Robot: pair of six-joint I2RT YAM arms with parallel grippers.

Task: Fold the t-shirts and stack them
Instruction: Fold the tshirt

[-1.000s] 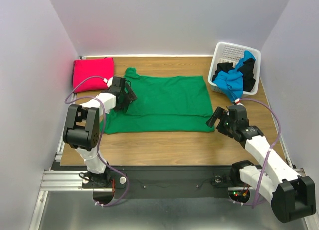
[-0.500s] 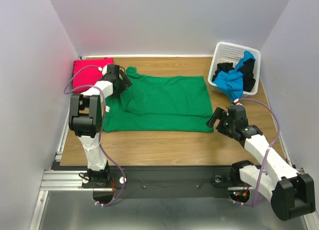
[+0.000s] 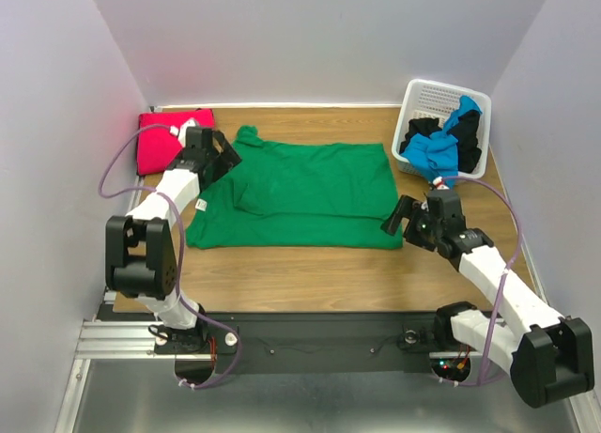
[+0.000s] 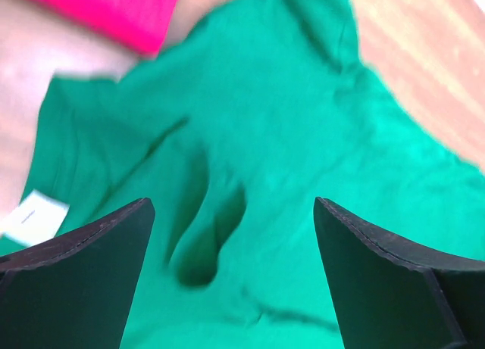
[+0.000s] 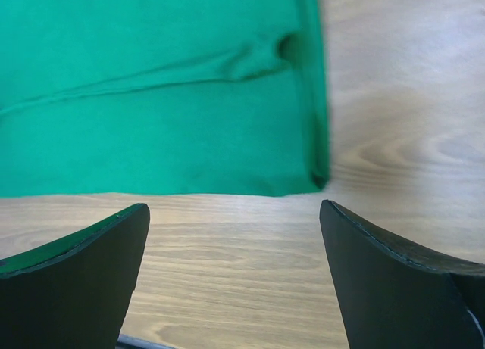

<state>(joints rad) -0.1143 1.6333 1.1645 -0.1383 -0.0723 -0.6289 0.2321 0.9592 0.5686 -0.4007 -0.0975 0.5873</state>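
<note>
The bright green t-shirt (image 3: pixel 300 193) lay spread flat in the middle of the wooden table (image 3: pixel 319 273), with a small ridge of cloth raised near its left side. A white tag (image 4: pixel 34 216) showed at its left edge. The left gripper (image 3: pixel 223 155) hung over the shirt's far left corner, fingers (image 4: pixel 83 273) spread wide with nothing between them. Just beyond it, the folded magenta-red t-shirt (image 3: pixel 161 137) sat close against the left wall. The right gripper (image 3: pixel 402 217) stood at the shirt's near right corner (image 5: pixel 317 179), its fingers (image 5: pixel 394 288) also apart and empty over bare wood. A clear strip of table ran along the near hem. In the far right corner, the white lattice basket (image 3: pixel 434 97) held a blue t-shirt (image 3: pixel 439 149) and a black one (image 3: pixel 420 132).
</note>
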